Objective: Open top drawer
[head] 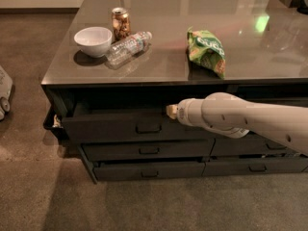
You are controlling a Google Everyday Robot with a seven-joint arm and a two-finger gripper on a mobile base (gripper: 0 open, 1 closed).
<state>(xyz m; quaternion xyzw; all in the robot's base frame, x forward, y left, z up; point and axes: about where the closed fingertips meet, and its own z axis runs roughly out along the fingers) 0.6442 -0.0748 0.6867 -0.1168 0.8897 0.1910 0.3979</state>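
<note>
The top drawer (115, 127) is the tall dark front panel under the table top, with a small pull handle (148, 128) at its centre. It stands pulled out a little, with a dark gap above its upper edge. My gripper (171, 112) is at the end of the white arm that reaches in from the right. It sits at the drawer's upper edge, just right of and above the handle. Its tip sticks out to the left of the wrist.
On the glossy table top (159, 57) are a white bowl (93, 40), a can (120, 23), a plastic bottle (128, 46) lying down and a green chip bag (207, 51). Two rows of lower drawers (149, 151) sit below. Brown concrete (43, 196) lies in front.
</note>
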